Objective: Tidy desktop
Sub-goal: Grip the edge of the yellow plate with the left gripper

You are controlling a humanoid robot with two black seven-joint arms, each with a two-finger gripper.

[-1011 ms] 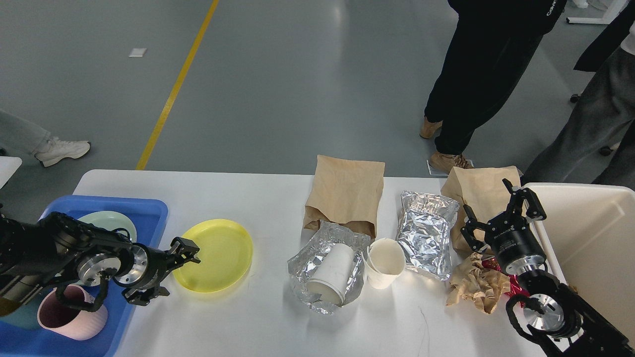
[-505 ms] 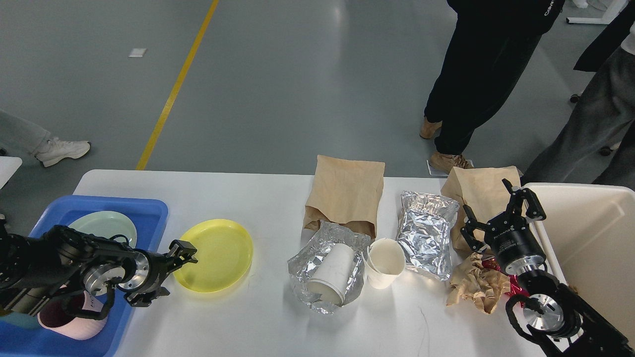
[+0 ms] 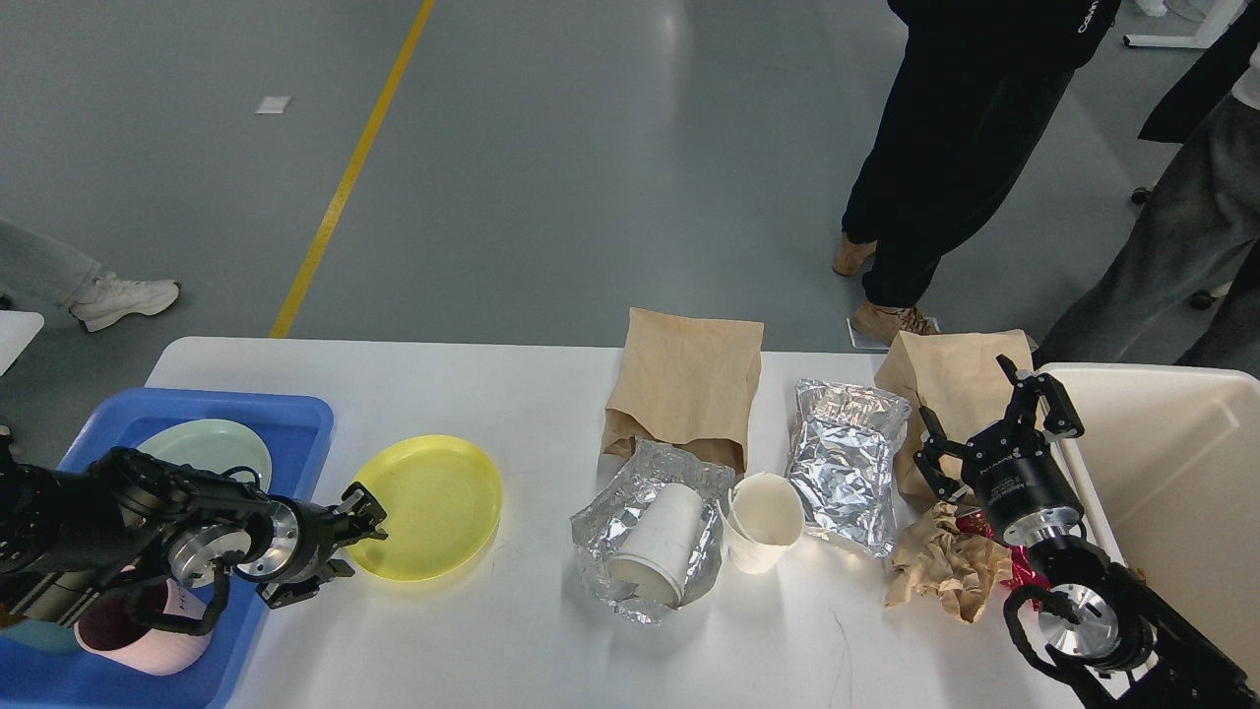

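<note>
The white desktop (image 3: 472, 394) holds a yellow plate (image 3: 423, 507), a brown paper bag (image 3: 684, 389), a second brown bag (image 3: 950, 379), a foil pouch (image 3: 847, 463), a crumpled foil sheet (image 3: 610, 517) with a white paper cup (image 3: 655, 547) lying in it, a dented upright paper cup (image 3: 763, 522) and crumpled brown paper (image 3: 940, 571). My left gripper (image 3: 349, 540) is at the yellow plate's left rim, fingers slightly apart. My right gripper (image 3: 989, 418) is open and empty over the second brown bag.
A blue tray (image 3: 295, 418) at the left holds a pale green plate (image 3: 207, 448) and a pink cup (image 3: 138, 645). A cream bin (image 3: 1171, 473) stands at the right edge. People (image 3: 945, 167) stand beyond the far edge.
My left gripper has dropped slightly toward the plate's left rim and its fingers have narrowed. The right arm and the objects have not moved.
</note>
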